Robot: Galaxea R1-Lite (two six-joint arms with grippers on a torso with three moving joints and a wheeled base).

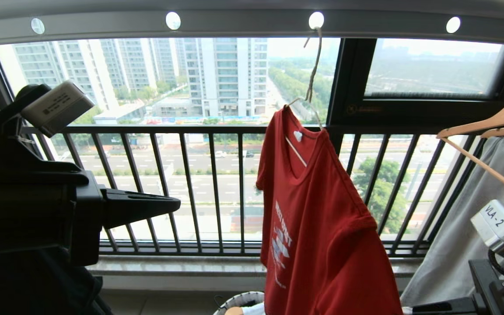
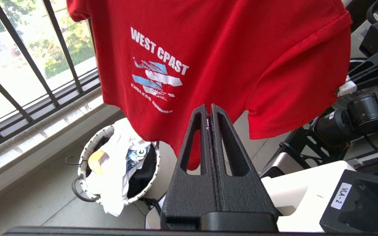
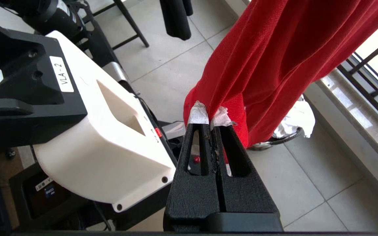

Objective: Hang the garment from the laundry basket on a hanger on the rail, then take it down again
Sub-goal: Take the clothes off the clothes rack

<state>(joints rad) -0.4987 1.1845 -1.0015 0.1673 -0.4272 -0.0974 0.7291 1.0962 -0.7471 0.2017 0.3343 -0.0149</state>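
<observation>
Red T-shirt hangs on thin cream wire hanger, hooked into a round hole of grey overhead rail, in front of black barred window railing. Shirt sits lopsided: collar bunched up near hanger's neck, body draping down and away from railing, white "WEST CPAST" print facing the robot's left side.

Right gripper, below the rail and at the shirt's sleeve, has its white-taped fingertips pressed together on a fold of the red fabric, pinching it.

Left gripper is held up on the robot's left side, short of the shirt's hem; fingers together, nothing between them. In head view its black body fills the area left of the shirt, level w/ the railing.

Laundry basket, white rim & dark sides, stands on tiled floor directly under the shirt, by the window sill, w/ white cloth spilling over its rim.

Right of the shirt: tan wooden hanger carrying pale grey garment.
</observation>
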